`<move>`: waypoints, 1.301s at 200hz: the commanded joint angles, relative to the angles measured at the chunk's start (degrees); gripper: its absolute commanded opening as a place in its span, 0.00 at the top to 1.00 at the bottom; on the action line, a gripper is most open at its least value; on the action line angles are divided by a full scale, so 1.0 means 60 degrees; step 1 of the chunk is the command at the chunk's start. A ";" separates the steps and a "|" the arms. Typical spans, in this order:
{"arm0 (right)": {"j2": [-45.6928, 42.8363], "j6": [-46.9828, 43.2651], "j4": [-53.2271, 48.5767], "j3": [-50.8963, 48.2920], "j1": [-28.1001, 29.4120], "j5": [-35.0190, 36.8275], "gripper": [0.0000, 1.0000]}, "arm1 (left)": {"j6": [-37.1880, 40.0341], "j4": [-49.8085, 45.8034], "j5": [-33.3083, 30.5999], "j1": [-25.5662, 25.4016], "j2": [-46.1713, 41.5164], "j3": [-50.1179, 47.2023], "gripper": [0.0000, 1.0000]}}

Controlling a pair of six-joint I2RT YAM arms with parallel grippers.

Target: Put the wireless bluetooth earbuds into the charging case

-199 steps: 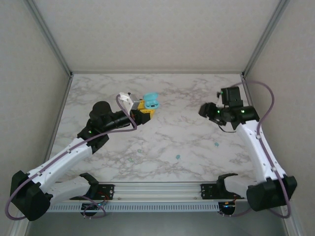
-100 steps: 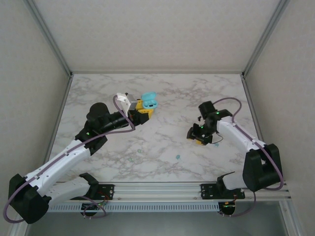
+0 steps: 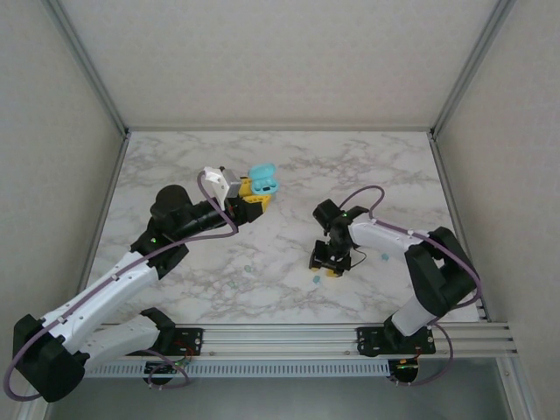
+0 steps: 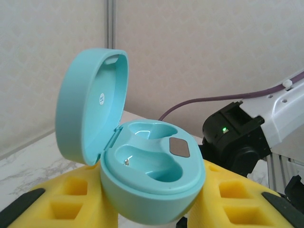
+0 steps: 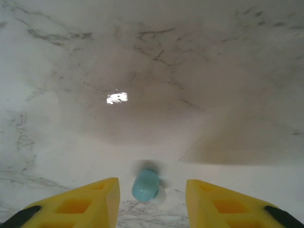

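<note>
1. Resting on the marble table (image 5: pixel 142 95), a pale teal earbud (image 5: pixel 145 185) lies between the right gripper's (image 5: pixel 151 183) parted jaws; we see neither finger touching it.
2. We find the left gripper (image 3: pixel 252 192) clamped on the teal charging case (image 4: pixel 152 166), lid up, both wells empty.

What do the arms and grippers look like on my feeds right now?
The left arm and right arm have white links, black joints with green lights, and a purple cable looping along each. The left gripper and right gripper have yellow blocky fingers with square pockets and black outer edges.
</note>
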 commanded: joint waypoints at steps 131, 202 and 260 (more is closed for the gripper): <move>0.0775 0.0281 -0.0157 0.0491 0.0652 0.0433 0.73 | 0.0014 0.0194 -0.0162 -0.0060 -0.0151 -0.0112 0.77; 0.1034 0.0224 -0.0403 0.0633 0.0837 0.0782 0.76 | 0.0020 0.0187 -0.0162 -0.0070 -0.0129 -0.0110 0.77; 0.1066 -0.0054 -0.0858 0.0899 0.0844 0.1108 0.78 | 0.0013 0.0158 -0.0175 -0.0066 -0.0135 -0.0083 0.77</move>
